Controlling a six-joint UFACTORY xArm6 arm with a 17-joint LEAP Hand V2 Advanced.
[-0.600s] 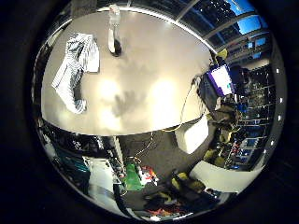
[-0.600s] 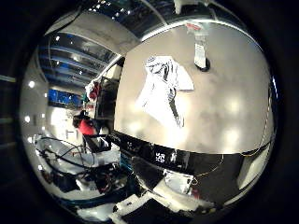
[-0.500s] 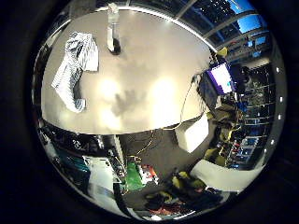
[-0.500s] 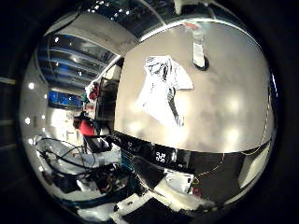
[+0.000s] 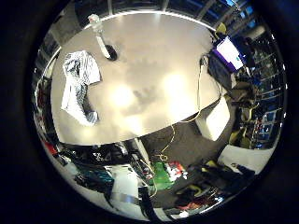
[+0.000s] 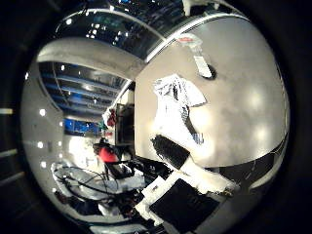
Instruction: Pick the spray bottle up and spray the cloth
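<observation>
Grey desk far below, bottle and cloth both untouched

Grey and lightly glossy, the desk [image 5: 154, 60] lies well beneath my palm cameras. On it stands the spray bottle [image 5: 99, 37], upright, pale and slim, with its trigger head on top and a small dark shadow at its foot. Just beside it, at about seven o'clock from the bottle in the little finger side view, lies the cloth [image 5: 77, 86], a striped white and grey piece, crumpled and stretched out long. The two are near each other but not touching.

White and black parts of my hand [image 6: 185, 190] reach into the thumb side view, though I cannot tell whether the fingers are apart or together. Nothing is held.

I judge the bottle to be light, stiff plastic, smooth and fairly slippery, tall enough to tip if nudged sideways. The best hold is probably around the neck just under the trigger head, leaving one of the fingers free for the trigger. The cloth is soft and limp and should stay put when sprayed.
</observation>
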